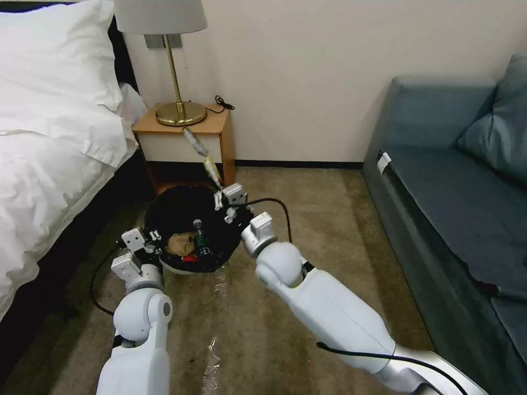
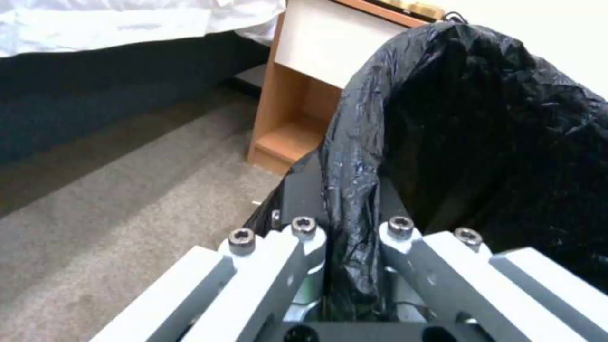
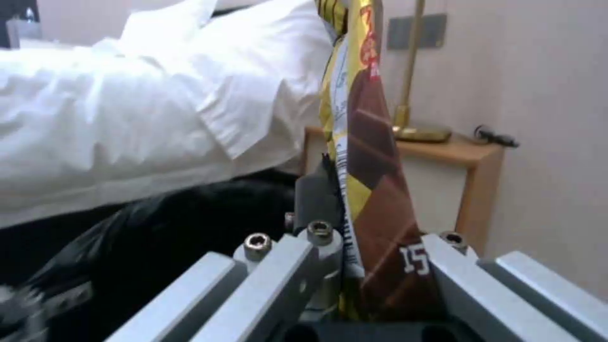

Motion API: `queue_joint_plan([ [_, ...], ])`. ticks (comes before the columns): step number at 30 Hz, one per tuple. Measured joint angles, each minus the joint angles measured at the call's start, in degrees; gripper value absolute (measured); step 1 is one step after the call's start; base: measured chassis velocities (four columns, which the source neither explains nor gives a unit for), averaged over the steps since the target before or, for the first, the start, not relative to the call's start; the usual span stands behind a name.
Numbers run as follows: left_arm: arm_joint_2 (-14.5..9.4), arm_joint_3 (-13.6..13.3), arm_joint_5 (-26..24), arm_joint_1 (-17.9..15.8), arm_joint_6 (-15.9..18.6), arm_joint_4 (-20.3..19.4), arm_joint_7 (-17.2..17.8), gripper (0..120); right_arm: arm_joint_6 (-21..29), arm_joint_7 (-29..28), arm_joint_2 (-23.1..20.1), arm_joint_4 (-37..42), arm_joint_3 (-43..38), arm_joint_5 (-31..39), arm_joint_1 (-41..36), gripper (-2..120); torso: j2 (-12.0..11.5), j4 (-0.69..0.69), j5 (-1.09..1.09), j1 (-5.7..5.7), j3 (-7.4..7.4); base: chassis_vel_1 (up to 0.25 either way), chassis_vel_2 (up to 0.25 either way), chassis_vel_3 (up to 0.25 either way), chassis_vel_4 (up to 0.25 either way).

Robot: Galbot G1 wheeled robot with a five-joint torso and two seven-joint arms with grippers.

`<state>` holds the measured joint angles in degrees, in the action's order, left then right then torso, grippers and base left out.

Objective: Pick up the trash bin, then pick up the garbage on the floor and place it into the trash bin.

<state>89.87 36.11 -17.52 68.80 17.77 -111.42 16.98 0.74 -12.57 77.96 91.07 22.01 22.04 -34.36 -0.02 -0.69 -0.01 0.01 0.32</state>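
Left hand [image 1: 155, 241] clamped on the near-left rim of the trash bin [image 1: 189, 233], pinching the black liner [image 2: 469, 123] between both fingers, as the left wrist view makes plain. Bin raised off the carpet [image 1: 307, 219] by the look of it, tipped a little toward the head camera, just in front of the bedside table [image 1: 184, 129] and close beside the bed [image 1: 49, 153]. Inside already: a crumpled brown paper bag [image 1: 178, 244], a small green-labelled bottle [image 1: 200, 240], a scrap of red carton [image 1: 189, 258].

Right hand [image 1: 226, 204] poised over the far rim of the bin, gripping a flat snack wrapper [image 1: 204, 156] by its lower end, the rest sticking up and away toward the table. Seen from the right wrist, yellow and brown foil [image 3: 367, 156] wedged tight between the closed fingers [image 3: 313, 199].

Judging by its look: wrapper nearly weightless, thin, limp enough to bend yet stiff enough to stand up from the grip; slick foil, likely to cling to a finger or flutter sideways on release. Best let go low over the mouth, not from height. Bin itself light and hollow, but the liner soft and slippery, so a rim grasp risks the plastic sliding over the hard edge; firmer hold wanted on the wall beneath the fold.
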Motion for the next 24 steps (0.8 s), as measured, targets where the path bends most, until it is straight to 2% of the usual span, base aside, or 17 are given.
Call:
queue_joint_plan([
  [18,0.8,-2.1,-2.9,0.4,1.3,-0.5,1.9,4,-2.2,-1.1,-0.2,-3.2,2.3,-3.7,-3.9,0,0.0,-0.01,0.00,0.00,0.00,0.000,0.000,0.000,0.000],
  [24,0.8,-1.8,-2.8,0.3,1.3,-0.4,1.9,4,-2.6,-1.3,-0.7,-3.3,2.8,-5.4,-4.8,21,0.0,0.00,0.01,0.00,0.00,0.000,0.000,0.000,0.000],
])
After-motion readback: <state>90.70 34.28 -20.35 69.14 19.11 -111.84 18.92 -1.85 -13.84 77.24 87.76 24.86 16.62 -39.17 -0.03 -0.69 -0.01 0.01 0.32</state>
